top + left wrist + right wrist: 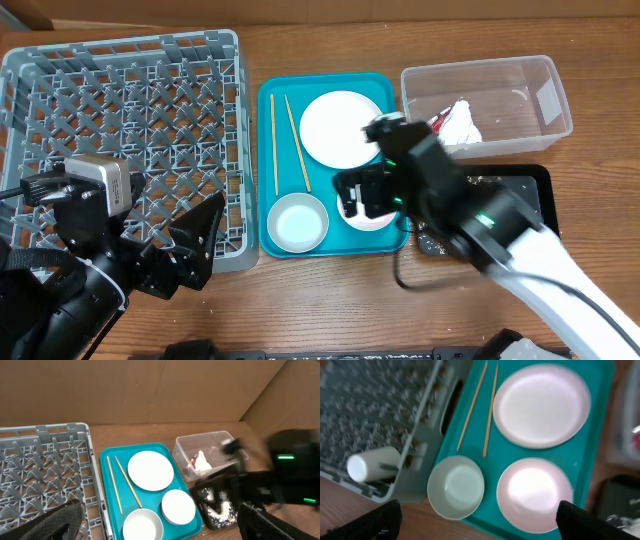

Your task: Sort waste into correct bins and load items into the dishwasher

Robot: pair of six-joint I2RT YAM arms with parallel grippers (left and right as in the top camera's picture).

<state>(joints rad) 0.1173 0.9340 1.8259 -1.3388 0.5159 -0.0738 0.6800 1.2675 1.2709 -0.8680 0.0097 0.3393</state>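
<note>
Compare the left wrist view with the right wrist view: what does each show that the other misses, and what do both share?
Only left wrist: the white tissue in the clear tub, and the right arm. Only right wrist: a white cup lying on its side in the grey rack. Both: that rack, the teal tray, plate, bowls and chopsticks.

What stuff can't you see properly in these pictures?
- Overhead: the right arm covers most of the black tray, hiding what lies in it.
- Overhead: the left arm hides the near corner of the dish rack.
- Overhead: the right arm hides part of the red wrapper in the clear tub.
- Right wrist: a white cylinder in the rack is too blurred to name.
</note>
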